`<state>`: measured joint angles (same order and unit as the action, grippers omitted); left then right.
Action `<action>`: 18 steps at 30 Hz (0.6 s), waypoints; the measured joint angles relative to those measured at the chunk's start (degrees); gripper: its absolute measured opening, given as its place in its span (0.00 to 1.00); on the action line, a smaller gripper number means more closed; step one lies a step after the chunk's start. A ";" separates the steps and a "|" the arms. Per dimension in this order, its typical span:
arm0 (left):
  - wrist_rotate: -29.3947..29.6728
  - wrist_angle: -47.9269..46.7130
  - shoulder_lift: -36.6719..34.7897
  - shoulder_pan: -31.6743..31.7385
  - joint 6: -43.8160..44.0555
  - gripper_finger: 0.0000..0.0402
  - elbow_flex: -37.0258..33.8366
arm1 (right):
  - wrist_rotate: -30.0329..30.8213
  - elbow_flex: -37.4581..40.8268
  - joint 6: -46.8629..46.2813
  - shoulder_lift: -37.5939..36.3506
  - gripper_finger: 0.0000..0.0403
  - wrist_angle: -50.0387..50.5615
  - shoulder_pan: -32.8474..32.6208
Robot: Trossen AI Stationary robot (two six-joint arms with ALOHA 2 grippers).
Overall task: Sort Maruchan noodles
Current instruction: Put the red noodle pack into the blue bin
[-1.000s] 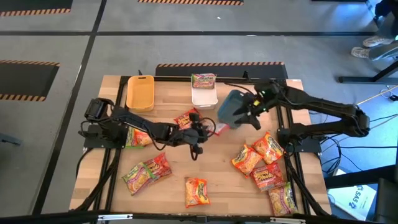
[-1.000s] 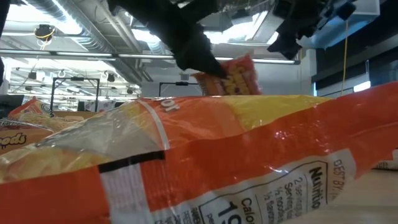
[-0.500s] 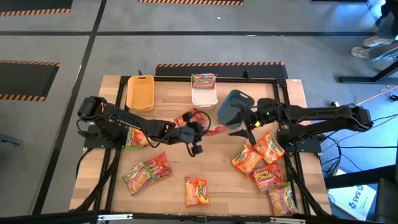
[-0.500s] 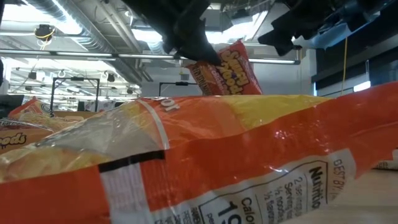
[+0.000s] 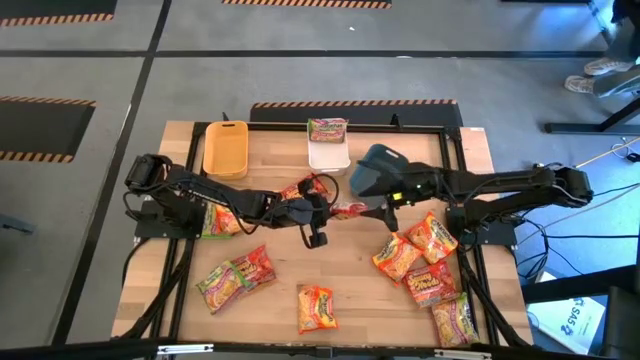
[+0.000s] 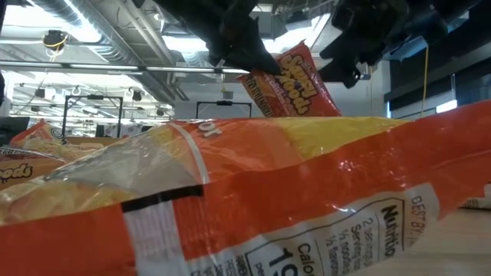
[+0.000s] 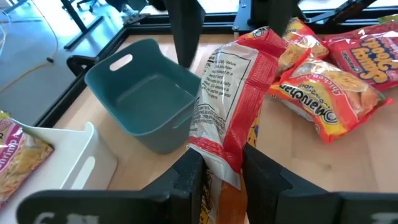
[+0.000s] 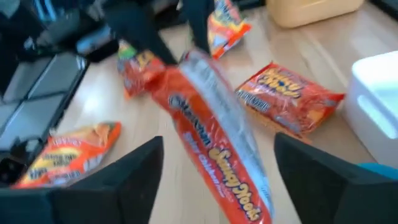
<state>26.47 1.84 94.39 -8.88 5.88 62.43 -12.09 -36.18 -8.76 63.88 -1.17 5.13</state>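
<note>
We see the left gripper (image 7: 222, 177) mid-table, fingers pinching a red glossy plastic ramen packet (image 7: 239, 102) and holding it up above the wooden table (image 5: 350, 270). The right gripper (image 8: 214, 180) faces it from just beside the dark grey plastic bin (image 5: 368, 170), fingers spread wide on either side of the packet's far end, not clamped. Other orange-yellow packets (image 5: 425, 260) lie on the right side.

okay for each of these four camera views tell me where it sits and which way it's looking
High: overhead, straight down on table; both arms.
Low: table height, behind an orange packet; arms above.
Left wrist: past left gripper clamping a red packet, toward grey bin.
Right wrist: right gripper, open.
Shared: that red packet.
</note>
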 joint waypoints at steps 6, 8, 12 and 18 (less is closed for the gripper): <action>0.43 0.48 0.00 0.02 3.52 0.20 0.00 | -2.02 0.02 4.41 4.87 0.81 -5.35 -0.02; 0.45 0.62 0.00 -0.02 4.23 0.20 0.00 | -1.98 0.02 6.53 6.23 0.81 -6.50 0.00; 0.36 2.55 0.00 -0.11 5.09 0.20 0.00 | -2.14 0.02 9.17 9.14 0.81 -9.25 0.02; -1.50 7.96 -0.02 -1.17 -4.64 0.20 -0.01 | -3.36 -0.11 5.58 11.30 0.74 -10.91 0.02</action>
<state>24.96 9.80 94.37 -10.06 1.23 62.42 -15.45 -36.30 -3.18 75.18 -12.08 5.15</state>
